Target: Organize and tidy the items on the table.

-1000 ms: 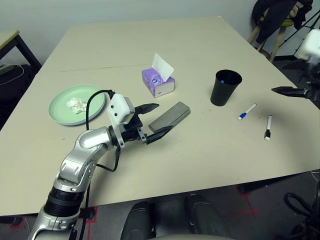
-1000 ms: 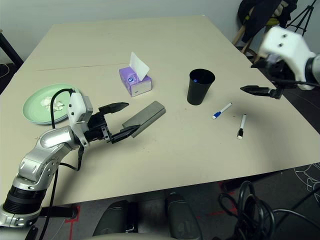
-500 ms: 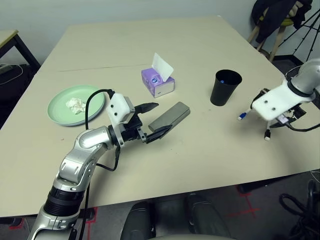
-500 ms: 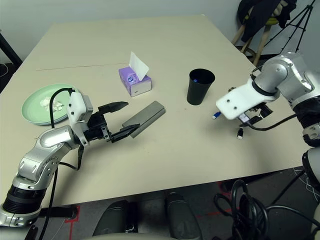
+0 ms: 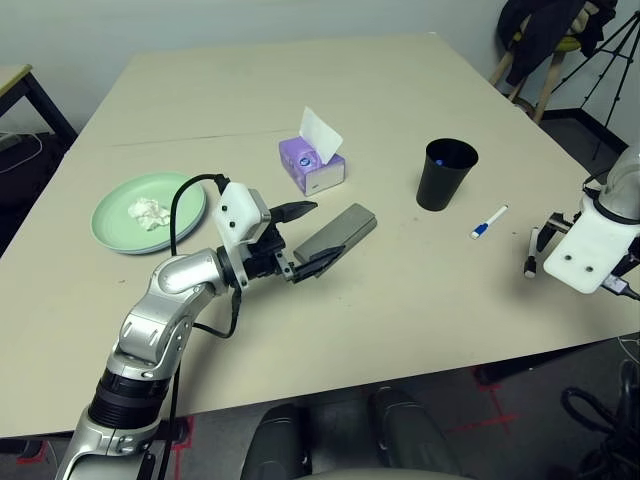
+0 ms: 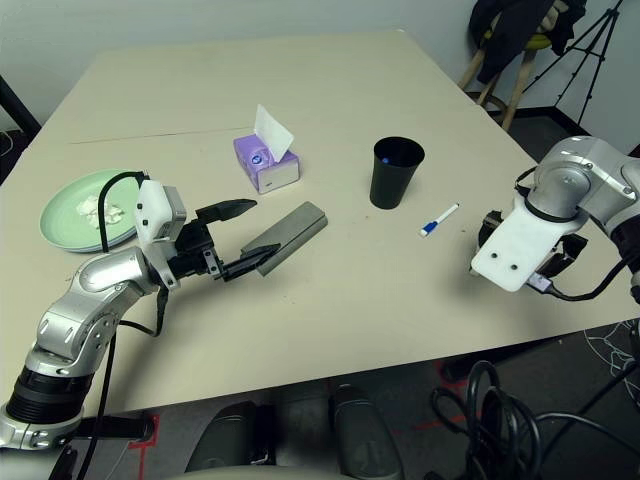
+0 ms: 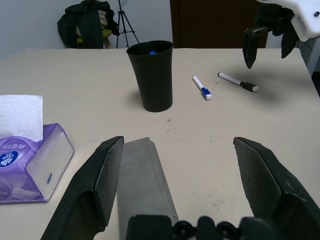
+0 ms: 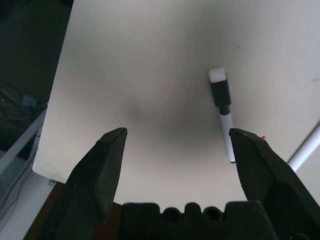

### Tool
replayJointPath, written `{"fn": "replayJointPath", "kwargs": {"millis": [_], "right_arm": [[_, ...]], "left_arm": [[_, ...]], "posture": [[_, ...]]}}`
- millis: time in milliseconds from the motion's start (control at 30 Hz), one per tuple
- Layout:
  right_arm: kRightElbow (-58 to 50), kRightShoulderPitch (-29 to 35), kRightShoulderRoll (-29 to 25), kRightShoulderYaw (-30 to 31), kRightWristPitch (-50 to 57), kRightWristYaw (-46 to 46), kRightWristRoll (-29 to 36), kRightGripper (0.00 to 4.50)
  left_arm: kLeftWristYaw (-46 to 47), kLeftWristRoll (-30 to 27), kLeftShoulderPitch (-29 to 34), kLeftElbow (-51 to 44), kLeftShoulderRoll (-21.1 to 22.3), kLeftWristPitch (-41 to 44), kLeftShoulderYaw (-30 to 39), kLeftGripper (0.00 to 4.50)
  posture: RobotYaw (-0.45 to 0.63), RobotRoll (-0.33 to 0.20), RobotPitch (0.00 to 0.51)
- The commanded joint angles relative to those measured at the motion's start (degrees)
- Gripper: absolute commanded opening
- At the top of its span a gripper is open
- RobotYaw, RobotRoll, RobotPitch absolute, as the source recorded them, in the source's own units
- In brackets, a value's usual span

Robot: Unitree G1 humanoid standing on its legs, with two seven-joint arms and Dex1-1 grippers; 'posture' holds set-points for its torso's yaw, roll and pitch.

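My left gripper (image 5: 308, 238) is open over the table (image 5: 400, 300), well above the near end of the grey glasses case (image 5: 340, 232). The case (image 7: 145, 185) lies below the fingers. My right gripper (image 5: 548, 232) points down, open, near the table's right edge, over a white pen with a black cap (image 8: 222, 117); that pen lies between the fingers, untouched. A white blue-tipped pen (image 5: 489, 222) lies beside the black cup (image 5: 446, 175), which holds something blue. The purple tissue box (image 5: 312, 165) stands behind the case. A white tissue wad (image 5: 150, 212) sits on the mint green plate (image 5: 110, 225). The sunglasses are out of view.
A chair draped with dark clothing (image 5: 545, 40) and a tripod (image 5: 610, 50) stand beyond the far right corner. A small desk with black legs (image 5: 15, 85) is at the far left. The table's right edge runs just beside my right gripper.
My right arm has swung in from the right and come down over the black-capped pen. The left gripper has stayed open above the glasses case.
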Motion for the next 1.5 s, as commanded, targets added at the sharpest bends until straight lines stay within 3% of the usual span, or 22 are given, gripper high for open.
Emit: {"fn": "replayJointPath", "kwargs": {"millis": [33,333,700,900,1500], "right_arm": [[2.06,-0.51,1.92,0.41,-0.29,-3.09,-3.1,4.5],[5.38,-1.53,6.47,0.69,-1.31,-9.9,-7.58,4.5],[-0.26,3.03,4.41,-0.39,-0.45,-3.39,-0.73,4.5],[-1.99,4.92,3.38,-0.57,0.47,-3.1,-0.14,4.5],[6.18,1.56,6.16,1.23,-2.01,-11.18,-9.06,4.5]], "left_arm": [[0.0,0.7,-0.37,0.86,-0.25,0.36,-0.95,4.44],[0.21,0.72,0.3,0.13,-0.01,0.5,-0.62,4.44],[0.29,0.63,0.7,-0.4,0.24,0.78,-0.37,4.44],[0.3,0.73,0.49,-0.03,0.02,0.71,-0.6,4.44],[1.34,0.52,1.57,-1.53,0.45,1.17,-0.22,4.44]], "posture": [[-0.04,0.0,0.099],[-0.03,0.0,0.103],[-0.02,0.0,0.108],[-0.03,0.0,0.113],[0.0,0.0,0.116]]}}
